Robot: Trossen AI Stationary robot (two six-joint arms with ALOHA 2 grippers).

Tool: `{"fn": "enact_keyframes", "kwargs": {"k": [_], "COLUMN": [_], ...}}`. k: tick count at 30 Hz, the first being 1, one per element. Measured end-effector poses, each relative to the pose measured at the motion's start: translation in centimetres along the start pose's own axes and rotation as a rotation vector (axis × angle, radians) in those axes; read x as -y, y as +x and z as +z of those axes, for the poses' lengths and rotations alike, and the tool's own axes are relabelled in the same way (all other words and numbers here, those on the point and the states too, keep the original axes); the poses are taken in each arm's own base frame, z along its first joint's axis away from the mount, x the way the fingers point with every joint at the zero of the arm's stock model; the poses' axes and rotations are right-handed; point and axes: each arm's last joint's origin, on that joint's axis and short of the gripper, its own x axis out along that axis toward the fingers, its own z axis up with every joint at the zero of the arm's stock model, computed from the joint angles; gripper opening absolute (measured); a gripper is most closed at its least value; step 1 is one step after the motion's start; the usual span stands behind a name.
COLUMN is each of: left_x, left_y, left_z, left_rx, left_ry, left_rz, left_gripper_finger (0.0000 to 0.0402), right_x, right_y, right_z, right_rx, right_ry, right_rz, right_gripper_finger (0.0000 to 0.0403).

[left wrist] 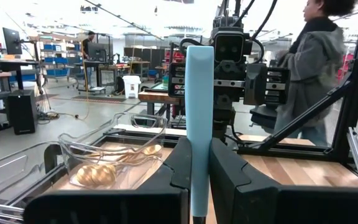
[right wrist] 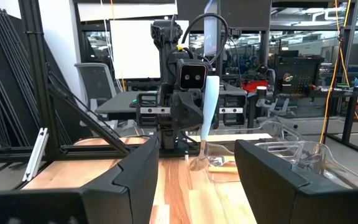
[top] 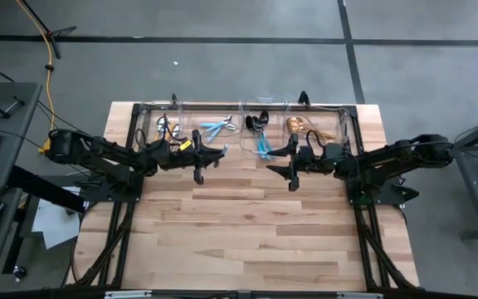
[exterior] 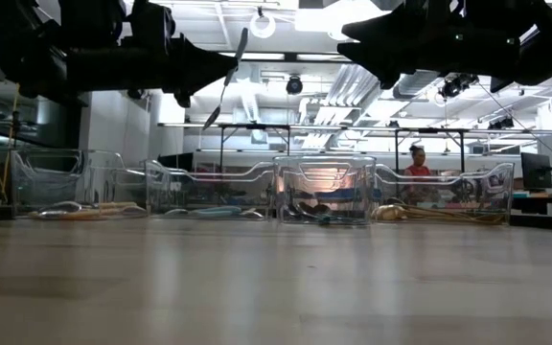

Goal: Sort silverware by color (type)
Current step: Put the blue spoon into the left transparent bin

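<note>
My left gripper (top: 199,163) (left wrist: 199,158) hangs above the table in front of the bins, shut on a light-blue-handled utensil (top: 214,152) (exterior: 228,79). Its handle (left wrist: 199,112) stands up between my fingers. My right gripper (top: 292,169) (right wrist: 194,177) faces it from the table's right, open and holding nothing. The other silverware lies sorted in clear bins: orange handles (top: 167,126), light-blue handles (top: 218,126), black pieces (top: 260,124), gold pieces (top: 304,126) (left wrist: 107,171). My left gripper pinches the utensil's light-blue handle (left wrist: 199,180) between its two fingers (left wrist: 180,165). The fingers come level from the table's left and lie across the handle. The utensil is lifted clear of the table and stands nearly upright, slightly tilted, with its head (exterior: 210,119) below the fingers.
Four clear bins (exterior: 324,187) stand in a row along the table's far edge. Bare wood (top: 247,232) spreads over the middle and near half of the table. A person (left wrist: 316,68) stands beyond the table's right side, and another person (exterior: 417,158) is far behind.
</note>
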Motion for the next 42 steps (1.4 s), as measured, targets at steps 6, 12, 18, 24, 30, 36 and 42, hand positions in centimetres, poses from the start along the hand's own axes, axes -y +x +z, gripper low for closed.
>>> {"fn": "enact_keyframes", "kwargs": {"k": [6, 12, 18, 24, 30, 36, 42], "left_x": [-0.1, -2.3, -7.8, -12.5, -16.4, -18.2, -18.7], "left_y": [0.0, 2.2, 6.7, 8.2, 7.7, 7.5, 8.1], "left_z": [0.0, 1.8, 6.2, 10.5, 9.0, 3.9, 0.1], "left_rx": [0.002, -0.019, -0.42, -0.725, -0.962, -1.168, -1.211], "left_ry": [0.002, 0.059, 0.168, 0.241, 0.174, 0.086, 0.076], "left_rz": [0.042, 0.262, 0.425, 0.507, 0.564, 0.53, 0.486], "left_gripper_finger": [0.0012, 0.0012, 0.0013, 0.0013, 0.0013, 0.0014, 0.0014], "right_x": [0.0, 0.2, 0.2, 0.2, 0.2, 0.2, 0.2], "right_y": [0.0, 0.0, 0.0, 0.0, 0.0, 0.0, 0.0], "right_z": [0.0, 0.0, 0.0, 0.0, 0.0, 0.0, 0.0], "right_rx": [0.0, 0.004, 0.005, 0.003, 0.004, 0.001, 0.001], "right_ry": [0.0, -0.001, -0.002, -0.002, -0.002, -0.002, -0.002], "right_rz": [0.0, -0.007, -0.01, -0.01, -0.01, -0.01, -0.01], "right_gripper_finger": [0.0197, 0.0197, 0.0197, 0.0197, 0.0197, 0.0197, 0.0197]}}
